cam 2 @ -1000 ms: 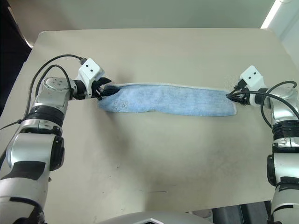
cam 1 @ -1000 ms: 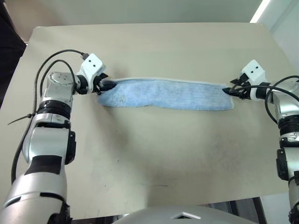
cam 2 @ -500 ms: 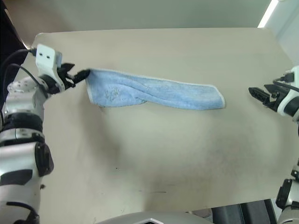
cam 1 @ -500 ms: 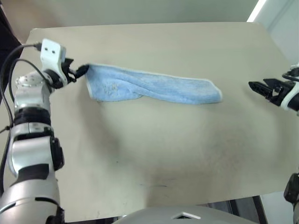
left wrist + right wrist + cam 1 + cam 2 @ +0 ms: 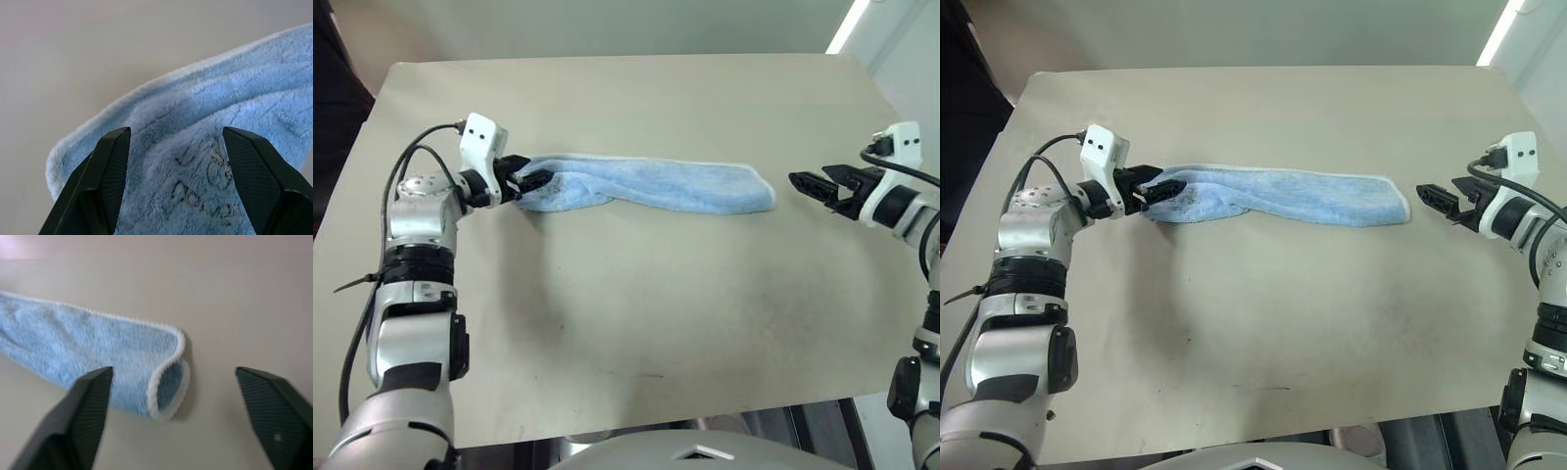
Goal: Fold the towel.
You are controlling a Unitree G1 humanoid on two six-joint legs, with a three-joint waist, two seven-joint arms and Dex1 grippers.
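Towel (image 5: 656, 186) lies as a long, narrow folded strip across the far half of the table (image 5: 636, 323), running side to side, whitish edging along its far edge. Change from a second ago: both grippers were then at the strip's two ends, pulling it out straight; now the right gripper (image 5: 824, 185) has let go of its end and drawn back, so it sits just beside the towel's right end, apart from it, fingers spread wide with nothing between them. In the right wrist view that end (image 5: 166, 377) rests on the table as a rounded, doubled loop of cloth. The left gripper (image 5: 1157, 189) is at the left end; the left wrist view shows its fingers (image 5: 105, 181) held apart with the blue terry and the dark embroidered mark (image 5: 205, 181) lying between them. Whether it truly pinches the cloth, cannot tell. The left end looks bunched and slightly lifted. Judgement: the lengthwise fold is done and laid flat; a crosswise fold, one end over the other, appears to remain.
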